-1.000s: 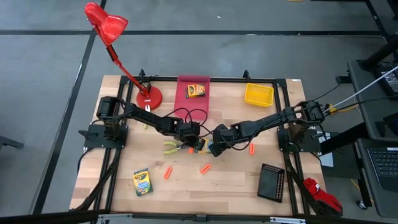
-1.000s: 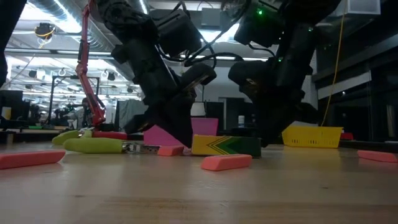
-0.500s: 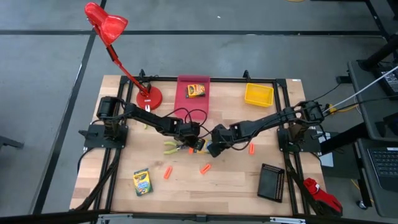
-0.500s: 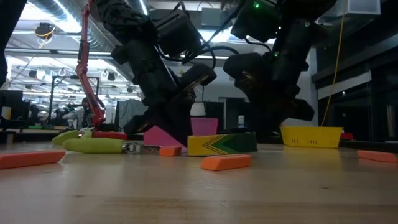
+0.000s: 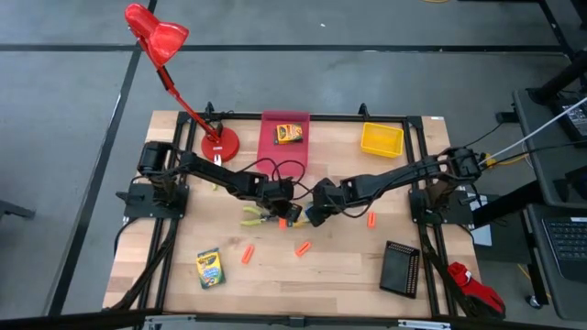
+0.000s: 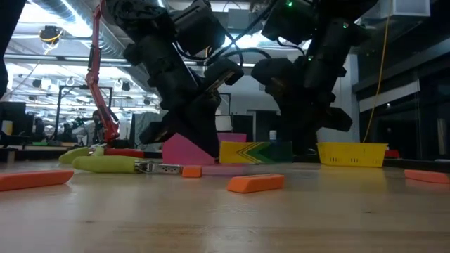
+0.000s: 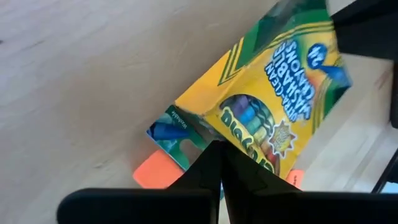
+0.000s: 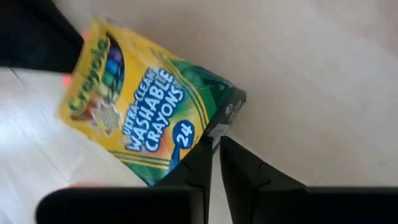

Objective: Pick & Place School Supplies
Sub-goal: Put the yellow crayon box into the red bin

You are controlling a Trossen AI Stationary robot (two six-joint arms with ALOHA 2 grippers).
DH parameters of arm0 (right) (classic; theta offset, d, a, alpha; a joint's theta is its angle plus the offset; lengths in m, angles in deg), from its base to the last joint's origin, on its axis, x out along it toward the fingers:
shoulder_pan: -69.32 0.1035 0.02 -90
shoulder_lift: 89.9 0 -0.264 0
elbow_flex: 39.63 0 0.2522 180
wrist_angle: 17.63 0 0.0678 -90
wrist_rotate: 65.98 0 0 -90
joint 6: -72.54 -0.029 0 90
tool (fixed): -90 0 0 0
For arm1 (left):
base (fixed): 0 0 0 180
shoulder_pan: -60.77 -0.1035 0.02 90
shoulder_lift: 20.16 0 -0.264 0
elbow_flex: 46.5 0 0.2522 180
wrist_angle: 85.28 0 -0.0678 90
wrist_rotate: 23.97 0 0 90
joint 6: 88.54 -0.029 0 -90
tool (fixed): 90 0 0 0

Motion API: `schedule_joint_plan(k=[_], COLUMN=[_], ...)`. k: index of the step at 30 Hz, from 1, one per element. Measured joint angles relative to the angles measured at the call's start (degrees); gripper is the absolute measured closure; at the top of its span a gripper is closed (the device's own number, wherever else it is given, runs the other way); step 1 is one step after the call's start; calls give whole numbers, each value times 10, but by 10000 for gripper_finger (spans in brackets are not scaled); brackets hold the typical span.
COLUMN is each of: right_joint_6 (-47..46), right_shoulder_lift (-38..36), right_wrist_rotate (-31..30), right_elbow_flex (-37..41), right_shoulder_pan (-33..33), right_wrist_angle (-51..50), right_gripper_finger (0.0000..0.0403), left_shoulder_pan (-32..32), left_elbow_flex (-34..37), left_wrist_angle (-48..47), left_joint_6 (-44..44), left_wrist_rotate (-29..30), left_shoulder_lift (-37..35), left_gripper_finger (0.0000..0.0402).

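Note:
A yellow-and-green crayon box hangs just above the table's middle, between my two grippers. My left gripper is shut on it from the left, my right gripper from the right. The box also shows in the left wrist view and the right wrist view. A second crayon box lies flat near the front left. A third lies in the pink bin. The lime-handled pliers lie beside my left gripper. Orange pieces lie on the table. My left gripper pinches the box's short edge at its window end between its two fingers, slanting down from the table's left. The box is lifted clear and about level. My right gripper pinches the box's dark green end corner between its two fingers, slanting down from the table's right.
The red lamp's base stands at the far left, its head over the table's edge. A yellow bin is at the far right and a black bin at the near right. An orange piece lies just in front of the held box.
Both grippers have risen a little with the crayon box between them. The box, which rested on the table a second ago, first tipped up at one end and now hangs level and clear of the table.

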Motion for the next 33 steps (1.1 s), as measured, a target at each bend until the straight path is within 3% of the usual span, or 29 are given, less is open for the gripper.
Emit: schedule_joint_plan(k=[12, 33], right_joint_6=[34, 168], right_shoulder_lift=[-26, -29], right_wrist_rotate=[-17, -21], right_elbow_flex=[-6, -90], right_shoulder_pan=[-42, -126], right_wrist_angle=[11, -27], right_gripper_finger=[367, 389], left_shoulder_pan=[-9, -76], left_elbow_flex=[-2, -2], left_wrist_angle=[-2, -59], left_joint_6=[-11, -68], left_wrist_rotate=[26, 91], left_shoulder_lift=[-27, -96], left_gripper_finger=[400, 400])
